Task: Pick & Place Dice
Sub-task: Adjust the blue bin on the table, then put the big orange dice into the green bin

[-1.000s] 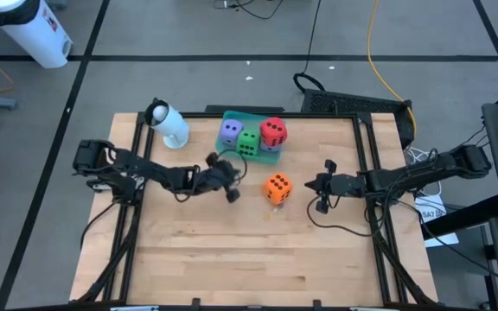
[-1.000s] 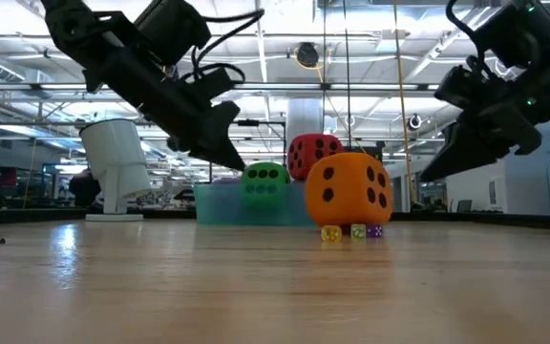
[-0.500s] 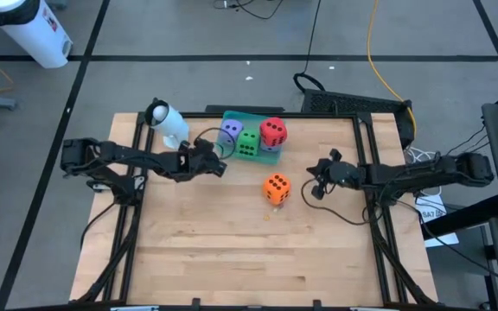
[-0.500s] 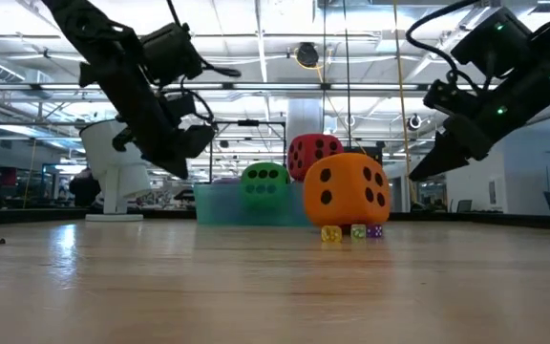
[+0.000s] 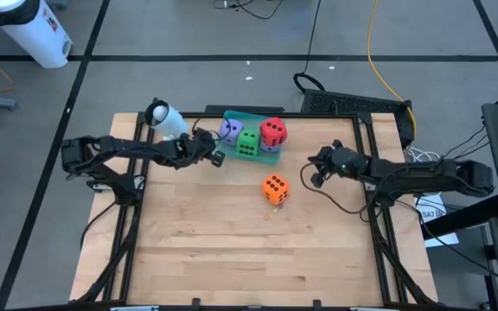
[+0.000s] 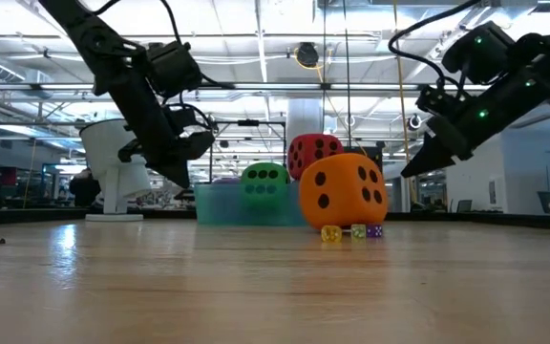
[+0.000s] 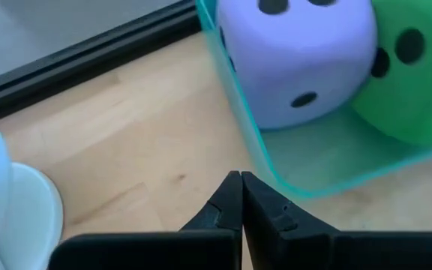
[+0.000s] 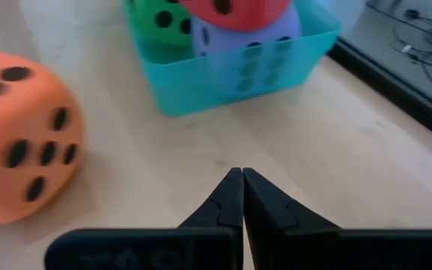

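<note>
Black-pipped dice: orange (image 5: 275, 187), red (image 5: 272, 131), green (image 5: 248, 142), light purple (image 5: 230, 130); translucent teal tray (image 8: 201, 90); pale wood table (image 5: 232, 250).

Four cameras, one table
Overhead looks straight down; low camera looks level; both share the orange soft pipped cube (image 5: 274, 187) (image 6: 344, 191).

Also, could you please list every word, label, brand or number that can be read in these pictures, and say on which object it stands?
No words, labels, brands or printed numbers can be read clearly in any view; the white paper by the right arm and the right gripper bear blurred letters.
Only pips show clearly: the orange die shows six on top; the green die shows six.
The three tiny dice in front of the orange die are too small to read.
</note>
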Tool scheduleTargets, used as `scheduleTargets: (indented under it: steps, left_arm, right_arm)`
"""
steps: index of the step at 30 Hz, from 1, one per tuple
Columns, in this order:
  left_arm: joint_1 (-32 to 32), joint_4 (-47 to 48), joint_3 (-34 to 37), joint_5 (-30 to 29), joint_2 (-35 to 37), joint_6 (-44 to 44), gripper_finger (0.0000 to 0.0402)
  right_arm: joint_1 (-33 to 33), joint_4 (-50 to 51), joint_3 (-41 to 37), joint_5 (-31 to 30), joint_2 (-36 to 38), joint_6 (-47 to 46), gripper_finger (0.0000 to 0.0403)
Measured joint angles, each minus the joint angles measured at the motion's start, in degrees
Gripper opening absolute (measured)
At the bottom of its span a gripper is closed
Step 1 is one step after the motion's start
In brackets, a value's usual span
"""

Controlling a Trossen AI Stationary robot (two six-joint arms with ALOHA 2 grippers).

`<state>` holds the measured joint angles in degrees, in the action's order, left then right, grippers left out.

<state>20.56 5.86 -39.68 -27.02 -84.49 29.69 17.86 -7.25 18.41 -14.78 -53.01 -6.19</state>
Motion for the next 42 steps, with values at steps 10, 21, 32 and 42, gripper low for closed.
scheduleTargets:
  steps: [10, 21, 32, 42]
  left_arm:
    - [5.0, -5.1, 0.0, 8.5, -2.5, -3.4, 0.0002]
    - [1.9, -7.7, -0.1, 13.0, -5.2, -5.5, 0.0005]
    - [-2.7, -8.6, 0.0, 9.4, -4.3, -10.7, 0.0002]
    - [-16.9, -9.7, 0.0, 8.1, 3.4, -18.7, 0.0002]
  right_arm:
    - [6.9, -1.0, 0.0, 3.7, 0.0, 2.5, 0.0000]
    - [7.7, -0.7, 0.0, 4.6, -0.1, 2.4, 0.0000]
    - [7.6, -1.0, -1.4, 4.6, 0.0, 2.4, 0.0000]
    - [7.5, -1.1, -2.6, 19.6, 0.0, 4.0, 0.0000]
